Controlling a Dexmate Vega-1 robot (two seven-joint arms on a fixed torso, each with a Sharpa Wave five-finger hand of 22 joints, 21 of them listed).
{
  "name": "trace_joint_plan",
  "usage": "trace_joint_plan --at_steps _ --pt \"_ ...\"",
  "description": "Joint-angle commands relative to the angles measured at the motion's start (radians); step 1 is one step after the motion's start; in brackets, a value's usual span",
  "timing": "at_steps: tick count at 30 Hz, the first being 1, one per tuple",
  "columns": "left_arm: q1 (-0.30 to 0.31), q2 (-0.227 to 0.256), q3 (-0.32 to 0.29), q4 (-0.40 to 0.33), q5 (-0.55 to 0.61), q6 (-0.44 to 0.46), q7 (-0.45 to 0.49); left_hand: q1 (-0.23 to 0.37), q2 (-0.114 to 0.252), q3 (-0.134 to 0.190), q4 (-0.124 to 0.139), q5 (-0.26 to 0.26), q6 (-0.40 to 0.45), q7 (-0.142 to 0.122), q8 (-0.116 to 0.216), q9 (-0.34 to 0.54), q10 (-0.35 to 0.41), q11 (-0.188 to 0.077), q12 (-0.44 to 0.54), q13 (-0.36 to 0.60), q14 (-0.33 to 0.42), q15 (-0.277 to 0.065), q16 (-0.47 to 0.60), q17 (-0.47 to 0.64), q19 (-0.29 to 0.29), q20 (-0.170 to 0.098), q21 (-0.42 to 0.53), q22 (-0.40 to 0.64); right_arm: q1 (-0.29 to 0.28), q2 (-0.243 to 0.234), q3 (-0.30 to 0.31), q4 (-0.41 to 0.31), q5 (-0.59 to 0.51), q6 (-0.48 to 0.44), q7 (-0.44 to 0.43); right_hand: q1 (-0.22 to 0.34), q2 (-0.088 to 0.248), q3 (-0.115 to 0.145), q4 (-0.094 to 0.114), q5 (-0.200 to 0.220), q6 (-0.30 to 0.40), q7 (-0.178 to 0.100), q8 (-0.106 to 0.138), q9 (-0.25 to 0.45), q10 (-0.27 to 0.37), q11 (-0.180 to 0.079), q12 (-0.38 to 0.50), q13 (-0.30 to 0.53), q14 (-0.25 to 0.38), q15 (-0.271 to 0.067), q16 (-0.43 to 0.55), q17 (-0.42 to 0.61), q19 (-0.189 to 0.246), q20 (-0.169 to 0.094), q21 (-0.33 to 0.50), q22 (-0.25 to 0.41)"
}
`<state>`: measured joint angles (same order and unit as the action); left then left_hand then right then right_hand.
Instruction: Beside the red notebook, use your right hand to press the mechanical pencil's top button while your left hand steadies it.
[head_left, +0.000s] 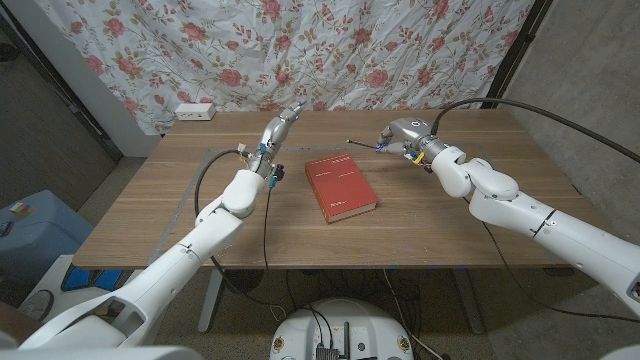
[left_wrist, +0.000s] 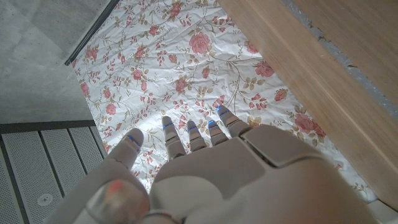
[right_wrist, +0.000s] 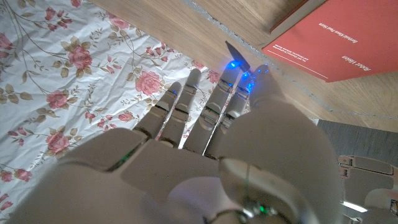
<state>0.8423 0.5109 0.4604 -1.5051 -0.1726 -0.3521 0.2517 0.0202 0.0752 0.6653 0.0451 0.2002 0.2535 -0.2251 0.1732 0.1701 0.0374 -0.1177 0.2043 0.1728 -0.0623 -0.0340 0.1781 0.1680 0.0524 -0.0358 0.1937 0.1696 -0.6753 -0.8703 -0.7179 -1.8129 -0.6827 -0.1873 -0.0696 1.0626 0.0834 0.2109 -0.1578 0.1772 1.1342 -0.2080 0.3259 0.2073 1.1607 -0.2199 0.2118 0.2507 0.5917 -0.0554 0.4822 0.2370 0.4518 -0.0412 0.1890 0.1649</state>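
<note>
**Right hand has the pencil, left hand is free**

Your right hand (head_left: 400, 138) is up over the far side of the table (head_left: 150, 215), past the far right corner of the red notebook (head_left: 340, 187). The arm comes in from the right and bends at the elbow. The hand holds the pencil (head_left: 360, 145) by one end. The pencil sticks out toward the left, thin and dark, lifted above the wood. It is near the notebook but not touching it.

Your left hand (head_left: 280, 128) is raised too, past the far left corner of the notebook. Its fingers point up and away toward the flowery cloth (head_left: 300, 50). It holds nothing, and its fingers are spread apart. It is well apart from the pencil.

The right wrist view shows the pencil's pointed end (right_wrist: 236, 55) poking out past the fingertips (right_wrist: 194, 76), with the notebook just beyond it. You cannot see the top button there.

The left wrist view shows the palm side of the left hand with the fingers straight, over the cloth and the table edge.

A white power strip (head_left: 195, 112) sits at the far left corner of the table.
</note>
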Motion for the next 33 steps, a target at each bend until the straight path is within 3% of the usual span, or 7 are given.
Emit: trace_joint_plan --at_steps 1,19,33 --pt "0.031 -0.042 -0.027 0.035 -0.075 -0.025 0.031 0.000 0.053 0.006 -0.002 -0.001 -0.003 0.003 0.002 0.001 0.003 0.002 -0.004 0.003 0.005 -0.069 0.003 0.003 0.014 -0.026 0.007 0.002 0.027 0.008 -0.009 0.047 -0.088 0.117 0.024 0.004 0.004 0.006 0.000 0.007 0.001 -0.009 0.007 0.003 -0.007 0.001 -0.001 0.002 0.008 -0.156 -0.002 0.001 0.008 -0.014 0.004 0.002" --pt "0.072 -0.075 -0.048 0.046 -0.131 -0.028 0.075 0.006 0.058 0.015 -0.011 -0.001 -0.002 0.004 0.003 0.001 0.009 0.010 -0.004 0.003 0.012 -0.068 0.002 0.001 0.021 -0.025 0.006 0.002 0.049 0.023 -0.026 0.093 -0.183 0.192 0.047 -0.002 0.004 0.006 0.005 0.007 -0.004 -0.009 0.011 0.006 -0.011 0.001 -0.001 0.002 0.010 -0.153 -0.006 0.001 0.012 -0.018 0.004 0.002" --pt "0.110 -0.101 -0.063 0.037 -0.172 -0.025 0.111 0.008 0.061 0.021 -0.016 -0.002 -0.002 0.004 0.004 0.001 0.010 0.014 -0.005 0.003 0.015 -0.065 0.001 0.001 0.027 -0.021 0.006 0.003 0.051 0.032 -0.043 0.106 -0.247 0.201 0.061 -0.005 0.002 0.006 0.006 0.007 -0.009 -0.010 0.012 0.007 -0.013 0.001 -0.001 0.002 0.012 -0.153 -0.008 0.002 0.012 -0.018 0.003 0.003"
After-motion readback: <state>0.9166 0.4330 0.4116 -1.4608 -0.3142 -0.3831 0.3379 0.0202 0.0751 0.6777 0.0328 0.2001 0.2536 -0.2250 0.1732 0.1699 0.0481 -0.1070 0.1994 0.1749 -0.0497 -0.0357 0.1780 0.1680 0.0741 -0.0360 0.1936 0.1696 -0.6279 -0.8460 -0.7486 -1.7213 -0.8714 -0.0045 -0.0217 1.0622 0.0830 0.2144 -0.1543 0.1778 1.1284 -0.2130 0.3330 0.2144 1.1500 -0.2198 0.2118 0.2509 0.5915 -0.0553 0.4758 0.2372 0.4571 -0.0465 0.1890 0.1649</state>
